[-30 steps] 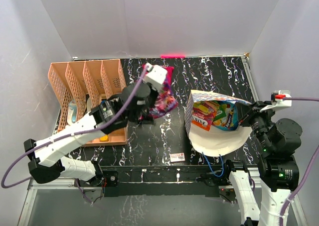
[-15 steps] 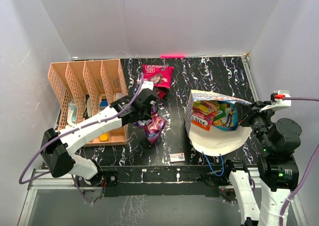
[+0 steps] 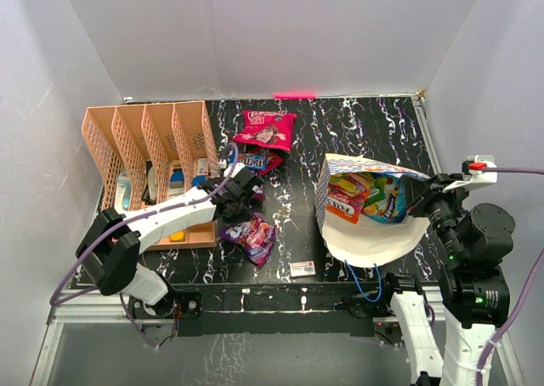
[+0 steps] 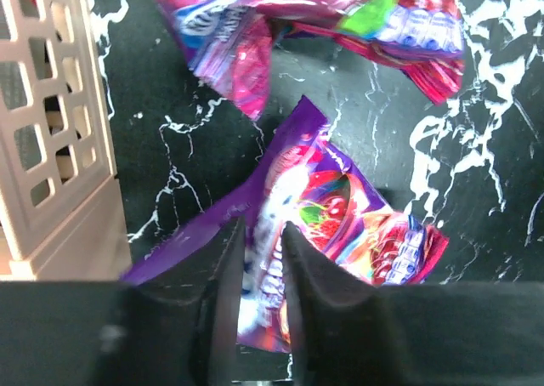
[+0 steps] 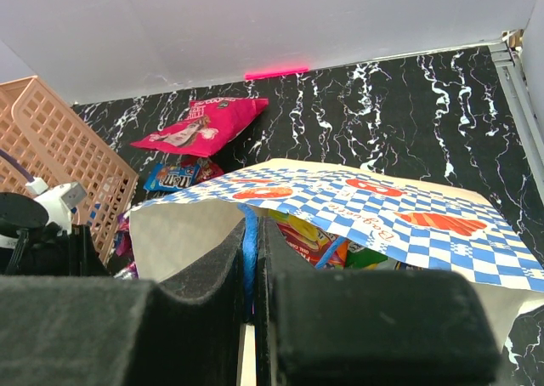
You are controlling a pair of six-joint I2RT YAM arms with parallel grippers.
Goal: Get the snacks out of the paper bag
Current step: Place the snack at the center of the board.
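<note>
**Inspector:** Left side first. Status?

**Operator:** Beside the divider rack point(image 3: 144, 144), my left gripper point(image 4: 261, 229) hangs low over the table point(image 3: 357, 127). Its fingers are a narrow gap apart with nothing between them. The purple packet point(image 4: 340, 224) lies flat just below, well apart from the bag, so I count it as out. The pink packet point(image 3: 266, 129) and the blue packet point(image 3: 255, 158) lie farther back, also out.

**Inspector:** And the bag?

**Operator:** The paper bag point(image 3: 365, 167) lies on its side, mouth toward the table's front edge, with more snacks point(image 3: 361, 195) inside. My right gripper point(image 5: 251, 233) is clamped on its upper rim at the blue cord. I judge this holds the mouth open for reaching in.

**Inspector:** Anything unverified?

**Operator:** I cannot count the snacks inside, because they overlap under the bag's top wall. The rack walls screen most of its contents. My left fingers cut off the purple packet's near end.
</note>
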